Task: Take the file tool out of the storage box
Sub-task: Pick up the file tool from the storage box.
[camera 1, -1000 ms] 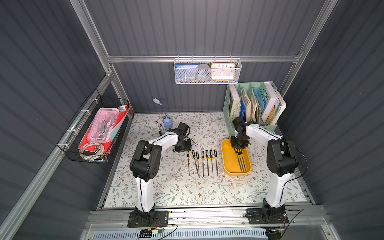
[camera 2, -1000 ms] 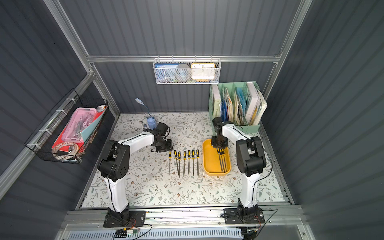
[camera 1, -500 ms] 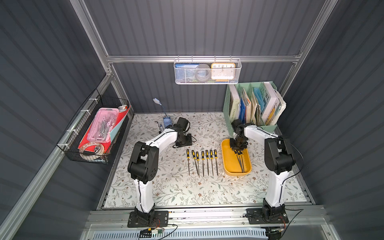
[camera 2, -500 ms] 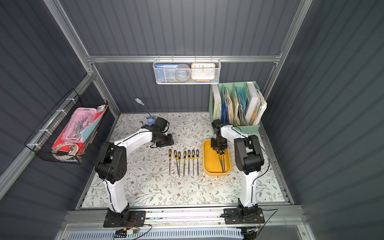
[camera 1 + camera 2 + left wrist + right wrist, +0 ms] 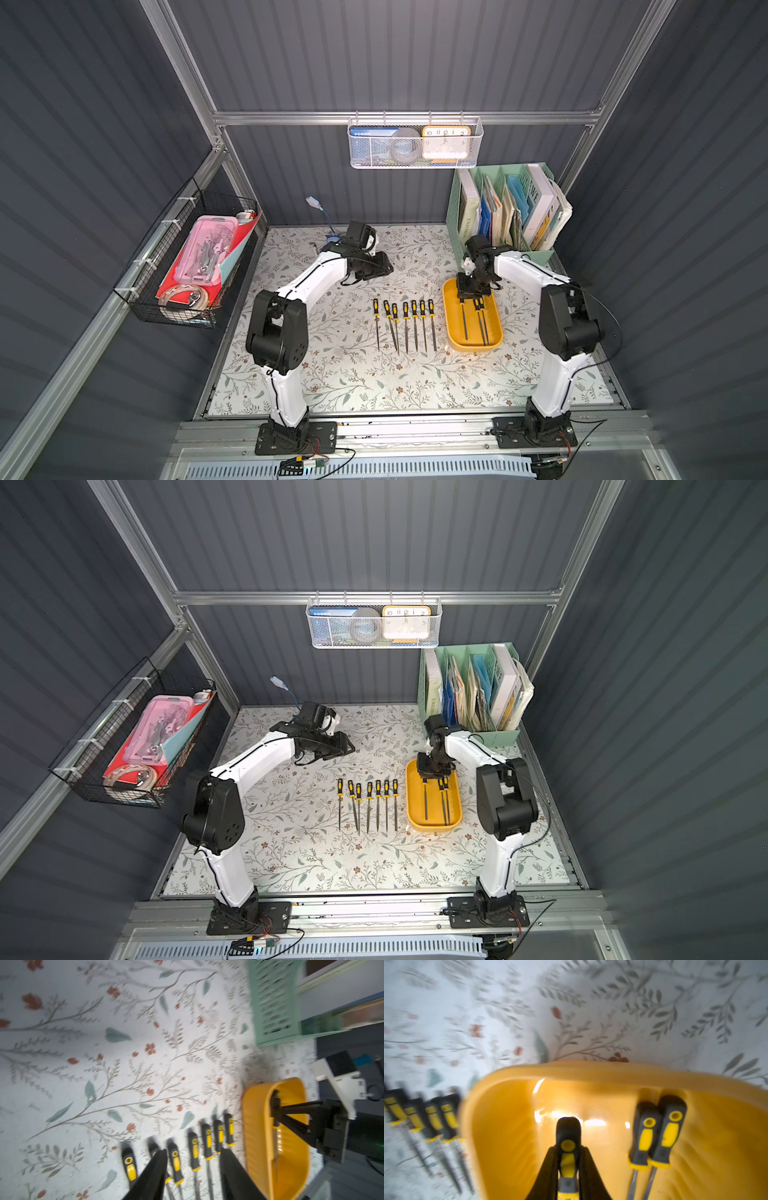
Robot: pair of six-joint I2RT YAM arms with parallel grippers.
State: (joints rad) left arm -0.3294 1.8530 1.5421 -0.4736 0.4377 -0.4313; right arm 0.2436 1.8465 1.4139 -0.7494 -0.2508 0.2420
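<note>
Dark ribbed walls [image 5: 415, 54] enclose a floral-patterned tabletop [image 5: 353, 386]

The yellow-framed clock [image 5: 446, 143] [image 5: 406, 623] in the white mesh basket [image 5: 415, 166] shows the numerals 10, 11, 12, 1, 2 in both top views. In the mint-green organiser [image 5: 454, 203], a pale book spine [image 5: 467, 218] seems to read WORKSPACE, and a white book [image 5: 536, 199] bears large letters WE. The blue box [image 5: 372, 134] has print too small to read

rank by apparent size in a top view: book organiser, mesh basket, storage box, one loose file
1. book organiser
2. mesh basket (hangs nearer the camera, so possibly flattered)
3. storage box
4. loose file
</note>
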